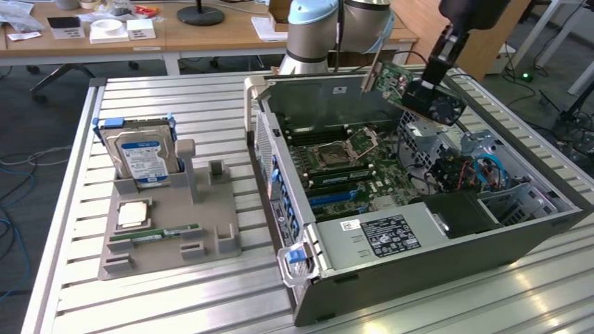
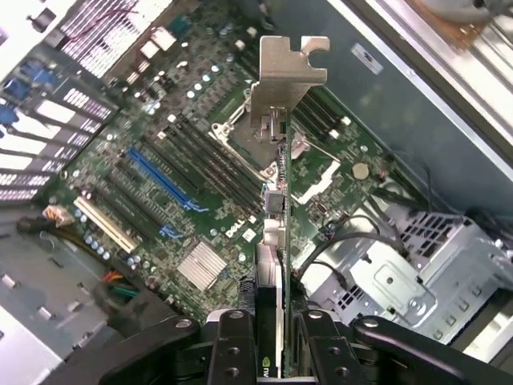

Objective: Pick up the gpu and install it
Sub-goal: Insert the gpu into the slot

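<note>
A: Located the gpu (image 1: 394,75)?

B: Found it in the air over the open computer case (image 1: 418,243), at about 1 o'clock in the exterior view. Tilted, with green board and black fan turned toward the camera. Not yet seated in any slot.

A: Checked the end effector (image 1: 419,89)?

B: Saw it closed on the gpu, pinching the card from both faces near the fan end. Through the wrist view, caught the gpu (image 2: 277,200) edge-on between the two black fingers (image 2: 232,341), with the end effector (image 2: 272,333) clamped on it and the silver bracket (image 2: 282,68) at the far end.

A: Noted what lay underneath?

B: Logged the motherboard (image 2: 160,216) below the card, with CPU socket (image 2: 232,124), blue slot (image 2: 160,178) and silver heatsink (image 2: 200,265) all uncovered. In the exterior view, placed the motherboard (image 1: 334,174) at 7 o'clock from the gpu, well apart from it.

A: Anything outside the case?

B: Marked a grey holder (image 1: 167,243) on the slatted desk (image 1: 186,104), at 9 o'clock from the case. Found a hard drive (image 1: 144,156) standing upright at the holder's 12 o'clock end. Saw a green RAM stick (image 1: 153,235) lying flat toward 6 o'clock.
</note>
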{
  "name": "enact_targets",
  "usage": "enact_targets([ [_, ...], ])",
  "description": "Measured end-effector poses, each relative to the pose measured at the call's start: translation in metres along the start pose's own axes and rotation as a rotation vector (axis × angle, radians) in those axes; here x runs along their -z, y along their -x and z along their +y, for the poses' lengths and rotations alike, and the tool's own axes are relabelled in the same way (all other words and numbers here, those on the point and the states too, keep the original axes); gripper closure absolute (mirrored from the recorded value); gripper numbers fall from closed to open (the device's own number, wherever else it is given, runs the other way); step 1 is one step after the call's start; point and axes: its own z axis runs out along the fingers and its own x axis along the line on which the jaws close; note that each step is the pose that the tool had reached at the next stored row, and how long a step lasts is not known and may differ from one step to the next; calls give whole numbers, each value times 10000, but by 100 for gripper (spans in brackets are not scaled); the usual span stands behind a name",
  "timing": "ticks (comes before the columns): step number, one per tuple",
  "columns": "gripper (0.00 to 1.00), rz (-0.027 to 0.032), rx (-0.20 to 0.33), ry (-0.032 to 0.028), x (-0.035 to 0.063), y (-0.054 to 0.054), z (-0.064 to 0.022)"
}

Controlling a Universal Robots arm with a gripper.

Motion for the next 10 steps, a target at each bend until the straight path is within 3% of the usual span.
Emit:
enact_targets([
  [10, 74, 102, 1810, 42, -9, -1, -1],
])
